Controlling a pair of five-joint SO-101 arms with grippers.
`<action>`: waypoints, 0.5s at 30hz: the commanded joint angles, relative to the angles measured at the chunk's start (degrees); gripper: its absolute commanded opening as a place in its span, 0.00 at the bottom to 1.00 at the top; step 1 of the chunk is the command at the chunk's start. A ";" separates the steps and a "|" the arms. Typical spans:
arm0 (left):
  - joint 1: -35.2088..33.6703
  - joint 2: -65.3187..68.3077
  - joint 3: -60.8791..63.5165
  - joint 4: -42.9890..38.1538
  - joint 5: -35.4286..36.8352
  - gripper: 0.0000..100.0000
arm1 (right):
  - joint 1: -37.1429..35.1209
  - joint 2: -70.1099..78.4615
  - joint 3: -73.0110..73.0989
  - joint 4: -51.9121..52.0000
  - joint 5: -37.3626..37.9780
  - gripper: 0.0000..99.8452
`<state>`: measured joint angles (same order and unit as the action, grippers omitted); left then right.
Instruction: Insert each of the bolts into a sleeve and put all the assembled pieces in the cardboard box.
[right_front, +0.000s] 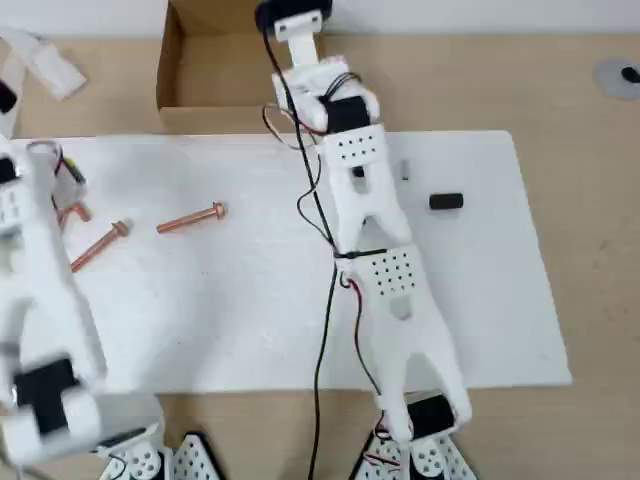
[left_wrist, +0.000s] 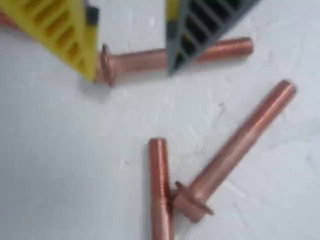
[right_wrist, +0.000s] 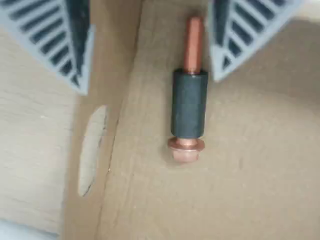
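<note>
My right gripper (right_wrist: 150, 84) hangs open over the cardboard box (right_wrist: 235, 190). On the box floor below it lies an assembled piece (right_wrist: 189, 105), a copper bolt inside a black sleeve, free of the fingers. My left gripper (left_wrist: 132, 74) is open just above the white mat, with its yellow finger (left_wrist: 65, 30) and grey finger (left_wrist: 200, 25) both over a copper bolt (left_wrist: 145, 59) that lies crosswise. Two more bolts (left_wrist: 240, 142) (left_wrist: 160, 190) lie close by, touching each other. In the high view a loose black sleeve (right_front: 446, 201) lies on the mat beside the right arm (right_front: 370, 200).
The white mat (right_front: 250, 320) covers the middle of the wooden table. Bolts (right_front: 190, 218) (right_front: 100, 245) lie on its left part near the left arm (right_front: 40, 290). The box (right_front: 172, 70) stands at the far edge. A small grey piece (right_front: 404, 170) lies near the sleeve.
</note>
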<state>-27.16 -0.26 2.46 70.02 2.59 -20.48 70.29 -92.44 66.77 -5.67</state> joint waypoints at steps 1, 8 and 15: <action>-1.32 13.76 -20.13 5.63 1.23 0.11 | -1.01 -6.99 -2.95 4.22 -0.26 0.20; -3.96 33.89 -46.77 13.01 3.52 0.11 | -1.19 -7.78 -2.95 10.73 -0.18 0.20; -3.69 49.89 -65.85 19.43 3.78 0.11 | -1.19 -7.78 -2.95 13.36 0.00 0.20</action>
<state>-30.51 46.68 -54.33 87.34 5.58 -20.48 68.00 -92.44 79.69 -5.67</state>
